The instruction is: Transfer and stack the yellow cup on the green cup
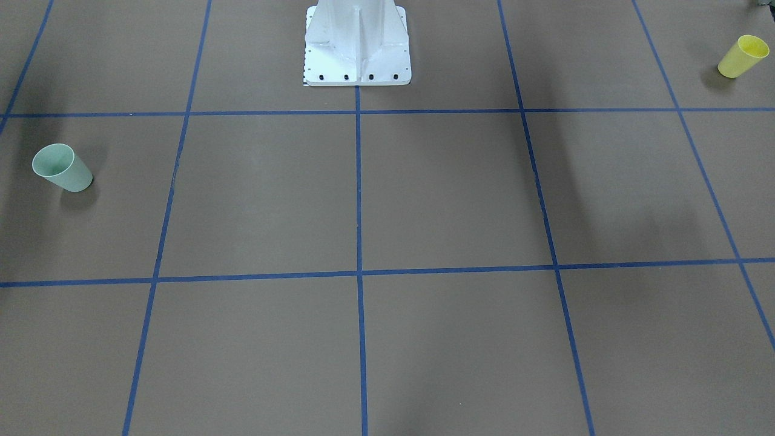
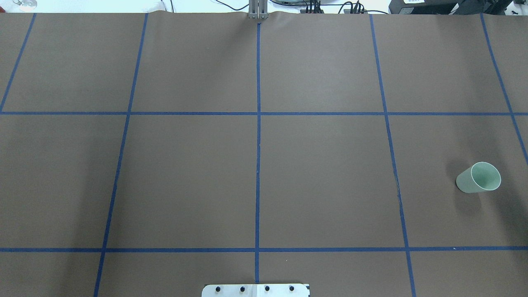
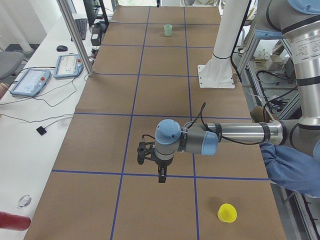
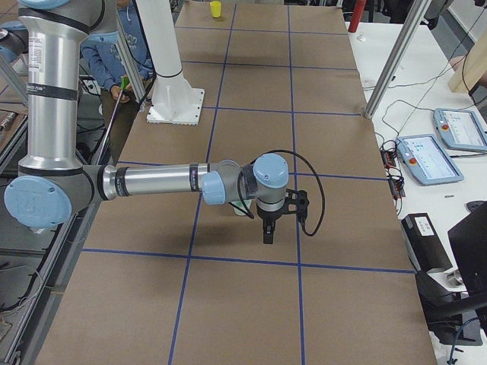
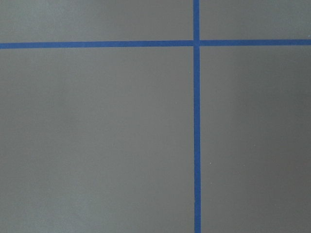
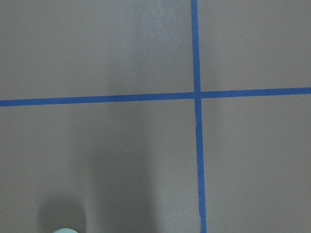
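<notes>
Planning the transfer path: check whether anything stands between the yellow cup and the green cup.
Nothing visible does. Between the yellow cup and the green cup lies only the taped table; the white pedestal stands just off that line.

Silver arms, light-blue joint caps, black cables

The surface carries 2 cups: 1 yellow cup and 1 green cup. 1 white pedestal stands on it. 2 arms show: 1 left arm, 1 right arm. 2 control tablets lie alongside.
</notes>
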`<state>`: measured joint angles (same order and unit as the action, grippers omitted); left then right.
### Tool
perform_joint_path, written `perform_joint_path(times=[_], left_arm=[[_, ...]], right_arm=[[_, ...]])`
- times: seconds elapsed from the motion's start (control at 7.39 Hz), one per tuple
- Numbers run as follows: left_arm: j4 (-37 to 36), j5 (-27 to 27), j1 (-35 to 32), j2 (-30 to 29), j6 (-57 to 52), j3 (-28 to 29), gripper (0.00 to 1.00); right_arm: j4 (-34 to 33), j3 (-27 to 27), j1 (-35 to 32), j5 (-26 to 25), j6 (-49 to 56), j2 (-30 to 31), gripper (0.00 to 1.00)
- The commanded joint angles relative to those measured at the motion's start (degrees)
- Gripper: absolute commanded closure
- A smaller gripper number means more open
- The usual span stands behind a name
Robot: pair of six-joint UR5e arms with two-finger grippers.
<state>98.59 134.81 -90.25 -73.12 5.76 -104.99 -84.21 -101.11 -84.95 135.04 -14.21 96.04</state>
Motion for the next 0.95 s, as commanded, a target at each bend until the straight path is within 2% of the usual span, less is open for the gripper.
perform_joint_path(times=[0.0,0.41,0.54,0.68,0.81], left_arm=[[2.5,3.1,2.1,0.0,12.9,0.1,0.00],[10.1,-4.8,12.0,0.0,39.1,0.2,0.00],[10.7,-5.3,13.9,0.1,49.0,0.1,0.00],[16.6,-10.7,16.2,3.5,54.6,0.1,0.00],[18.8,-13.6,19.6,4.5,61.7,0.0,0.00]], right_arm=[[-0.2,0.1,0.0,0.1,-0.2,0.3,0.00],[-0.2,0.4,0.0,2.5,-0.2,0.7,0.00],[-0.1,0.3,0.0,3.4,-0.2,1.1,0.00],[0.0,0.0,0.0,4.0,-0.2,1.1,0.00],[0.0,0.0,0.0,4.7,-0.2,1.1,0.00]])
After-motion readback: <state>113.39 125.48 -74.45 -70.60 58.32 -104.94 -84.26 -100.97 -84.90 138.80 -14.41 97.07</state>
